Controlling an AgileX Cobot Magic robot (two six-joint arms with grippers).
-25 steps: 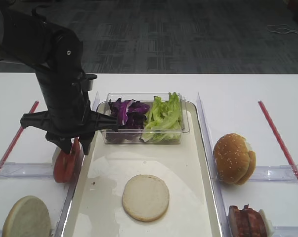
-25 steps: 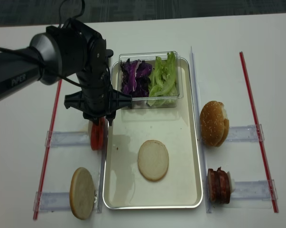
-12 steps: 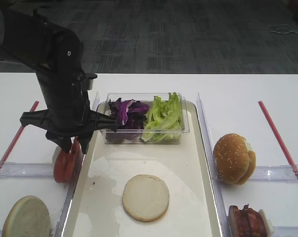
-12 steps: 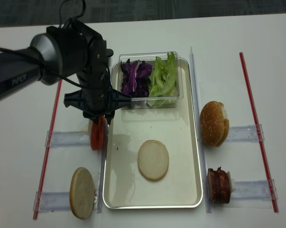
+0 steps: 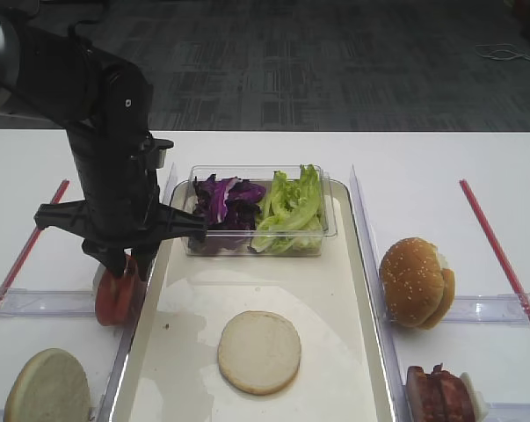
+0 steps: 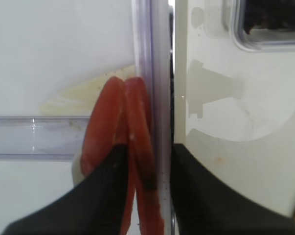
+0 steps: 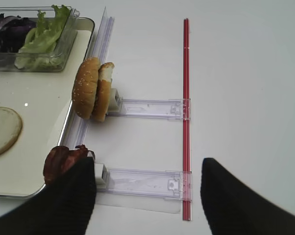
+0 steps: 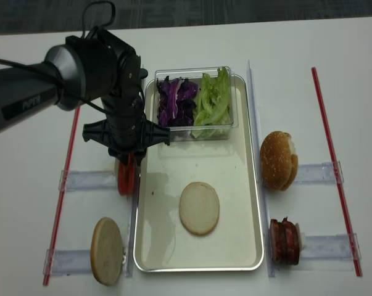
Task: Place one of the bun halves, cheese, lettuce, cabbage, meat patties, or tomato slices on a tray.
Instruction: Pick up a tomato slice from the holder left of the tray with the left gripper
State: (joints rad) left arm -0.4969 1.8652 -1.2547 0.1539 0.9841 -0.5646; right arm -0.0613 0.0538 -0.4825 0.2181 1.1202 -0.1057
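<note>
Red tomato slices (image 6: 119, 132) stand on edge just left of the tray (image 5: 335, 290) rim — left gripper (image 6: 146, 169) straddles the right slice, fingers narrow around it, firm grip not confirmable. Right gripper (image 7: 145, 196) wide apart — nothing between.

left claw (image 6: 146, 161) | lowered further onto tomato slices (image 6: 122, 132) | jaws narrowed around one slice

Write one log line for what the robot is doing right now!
left gripper: fingers around tomato slices, closing | tray: one bun half | right gripper: idle, open
</note>
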